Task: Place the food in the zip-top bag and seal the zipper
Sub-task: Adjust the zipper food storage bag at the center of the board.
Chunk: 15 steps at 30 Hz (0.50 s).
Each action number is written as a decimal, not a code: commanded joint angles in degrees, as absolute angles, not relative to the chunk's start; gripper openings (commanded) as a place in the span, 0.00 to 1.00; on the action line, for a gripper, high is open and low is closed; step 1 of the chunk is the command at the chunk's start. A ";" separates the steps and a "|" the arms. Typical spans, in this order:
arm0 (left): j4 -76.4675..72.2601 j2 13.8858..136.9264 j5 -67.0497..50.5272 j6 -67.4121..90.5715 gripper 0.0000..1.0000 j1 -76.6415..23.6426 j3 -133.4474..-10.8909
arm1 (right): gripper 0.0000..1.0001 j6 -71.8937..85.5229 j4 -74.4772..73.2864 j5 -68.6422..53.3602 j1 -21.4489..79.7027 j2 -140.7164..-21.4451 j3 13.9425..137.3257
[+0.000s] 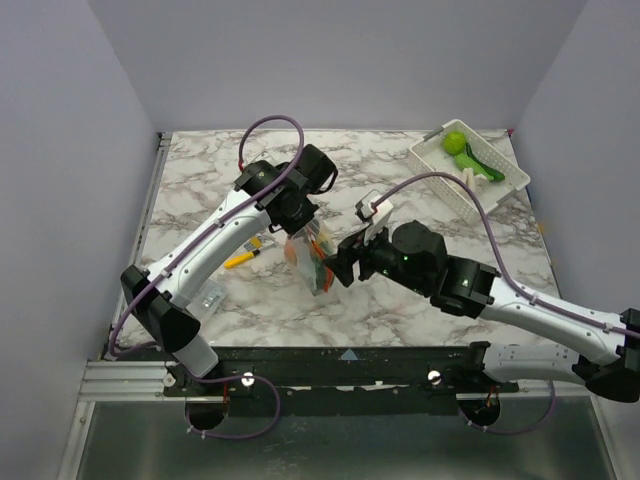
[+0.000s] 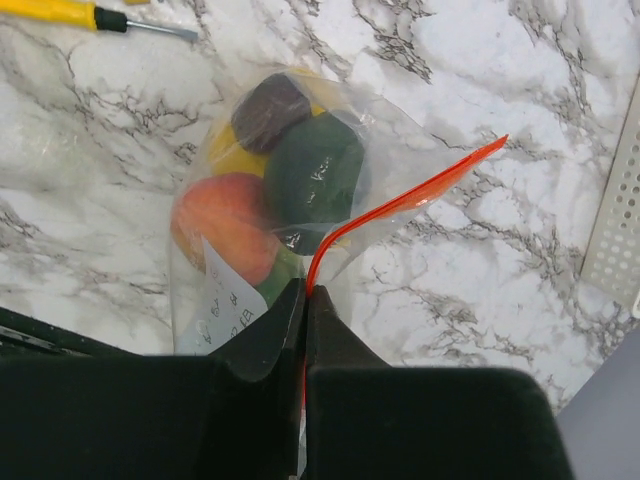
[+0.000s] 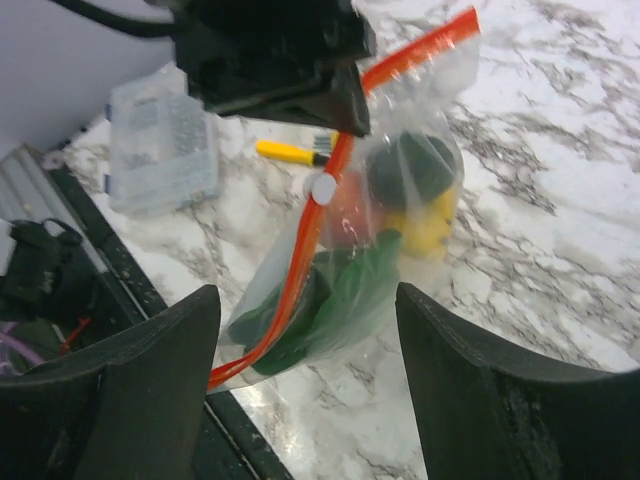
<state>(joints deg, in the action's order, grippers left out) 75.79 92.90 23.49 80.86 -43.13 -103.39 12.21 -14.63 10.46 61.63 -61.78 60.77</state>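
With the food point(image 2: 310, 170) sitting in the zip-top bag point(image 2: 405, 150) over the worktop point(image 2: 480, 300), the left claw point(image 2: 305, 292) is pinching the zipper point(image 2: 400, 205) and the right claw point(image 3: 305, 300) is hovering spread wide beside it, so sealing is likely calling for a sliding pinch

L wrist view: screwdriver point(image 2: 60, 12) cut by top-left edge; basket point(image 2: 618, 220) cut by right edge. Writing on label point(image 2: 228, 300) too blurry to read. The yellow food point(image 2: 225, 155) is mostly hidden behind purple pc point(image 2: 270, 110) & dk green pc point(image 2: 315, 175). Lower end of zipper point(image 2: 400, 205) vanishes btwn fingers of left gripper point(image 2: 305, 292).
R wrist view: screwdriver's tip end hidden behind bag point(image 3: 350, 290); box point(image 3: 160, 140) upper left, blurred.
Top view: bag contents too small to tell apart.
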 commanded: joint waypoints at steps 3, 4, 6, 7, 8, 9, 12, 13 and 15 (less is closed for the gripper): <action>75.65 88.02 21.38 90.96 0.00 -41.18 -98.48 | 0.75 9.08 -5.19 27.10 70.87 -65.31 55.30; 75.57 88.04 20.69 90.92 0.00 -40.93 -98.28 | 0.75 9.22 -5.41 29.98 72.68 -66.74 55.82; 75.84 88.51 19.63 91.01 0.00 -40.45 -98.34 | 0.74 9.79 -5.32 37.96 75.44 -69.08 56.49; 76.22 88.77 19.56 91.01 0.00 -40.38 -98.59 | 0.74 9.98 -5.65 39.87 75.96 -70.23 57.04; 76.68 89.05 19.62 91.24 0.00 -40.26 -98.82 | 0.74 10.32 -5.84 42.38 76.79 -71.11 57.26; 77.08 89.14 19.80 91.51 0.00 -40.27 -99.02 | 0.74 10.72 -6.35 45.04 77.44 -72.06 57.66; 77.76 89.18 20.24 92.22 0.00 -40.21 -99.23 | 0.71 12.21 -9.46 47.98 78.24 -74.52 58.73; 77.83 89.01 20.57 92.37 0.00 -40.19 -99.28 | 0.67 12.36 -9.77 48.81 78.48 -74.85 58.53; 78.34 88.54 21.61 92.46 0.00 -39.96 -99.49 | 0.53 15.74 -11.88 50.67 78.72 -74.05 57.87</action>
<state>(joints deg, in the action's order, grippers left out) 76.27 89.47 21.30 90.63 -40.27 -98.67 11.16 -8.99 41.01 78.00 -74.22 56.64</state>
